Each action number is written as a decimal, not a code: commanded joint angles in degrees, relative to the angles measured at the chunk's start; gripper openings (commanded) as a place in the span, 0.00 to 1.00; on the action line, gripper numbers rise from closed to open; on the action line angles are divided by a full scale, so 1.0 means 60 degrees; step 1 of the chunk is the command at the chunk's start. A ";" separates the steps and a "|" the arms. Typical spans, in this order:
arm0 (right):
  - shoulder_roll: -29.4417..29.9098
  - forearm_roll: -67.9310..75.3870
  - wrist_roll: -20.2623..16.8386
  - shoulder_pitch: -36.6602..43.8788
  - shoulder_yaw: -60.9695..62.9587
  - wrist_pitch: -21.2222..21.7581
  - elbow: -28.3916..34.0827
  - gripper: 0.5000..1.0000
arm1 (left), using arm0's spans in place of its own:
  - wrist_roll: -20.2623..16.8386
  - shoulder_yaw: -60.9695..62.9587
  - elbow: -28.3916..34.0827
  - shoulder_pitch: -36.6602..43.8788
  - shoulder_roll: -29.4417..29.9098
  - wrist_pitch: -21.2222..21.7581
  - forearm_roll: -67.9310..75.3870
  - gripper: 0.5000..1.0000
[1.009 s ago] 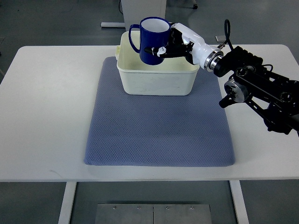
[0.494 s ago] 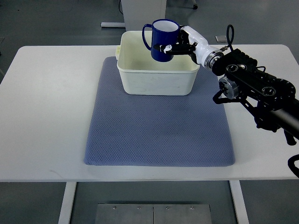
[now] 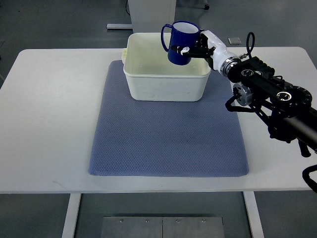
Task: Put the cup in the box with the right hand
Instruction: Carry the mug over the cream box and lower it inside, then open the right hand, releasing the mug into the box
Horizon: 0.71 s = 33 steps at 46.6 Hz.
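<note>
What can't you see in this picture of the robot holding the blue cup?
All from the top view:
- The cup's bottom: hidden by its own wall and the right hand gripping it.
- The box's near inside wall and part of its floor: hidden by the rim and the cup.
- The right arm's far end: cut off by the right edge.
- The left arm: not in view.
- The table legs: cut off by the bottom edge.

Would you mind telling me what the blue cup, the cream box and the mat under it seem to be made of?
The cup looks like glazed ceramic or enamel: glossy dark blue with a white inside. The box seems to be matte cream plastic, with smooth walls and rounded corners. The mat appears to be a soft grey-blue woven or foam sheet, given its fine dimpled texture.
</note>
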 commanded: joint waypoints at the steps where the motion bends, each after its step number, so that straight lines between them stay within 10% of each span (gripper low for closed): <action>1: -0.0003 0.0001 -0.0001 -0.0030 -0.0015 0.0001 0.0001 0.00 | -0.0003 0.0000 0.0000 0.0000 0.0000 0.0000 0.0000 1.00; 10: -0.0047 0.0001 -0.0001 -0.0103 -0.0030 0.0030 0.0044 0.04 | -0.0003 0.0000 0.0000 0.0000 0.0000 0.0000 0.0000 1.00; 14: -0.0062 0.0001 0.0013 -0.0104 -0.0030 0.0031 0.0045 0.73 | -0.0003 0.0000 0.0000 0.0000 0.0000 0.0000 0.0000 1.00; 17: -0.0076 0.0001 0.0028 -0.0104 -0.0016 0.0016 0.0059 0.97 | -0.0003 0.0000 0.0000 0.0000 0.0000 0.0000 0.0000 1.00; 33: -0.0808 0.0016 0.0131 -0.0074 0.0218 0.0030 0.1157 1.00 | 0.0012 0.0000 0.0000 0.0000 0.0000 0.0000 0.0000 1.00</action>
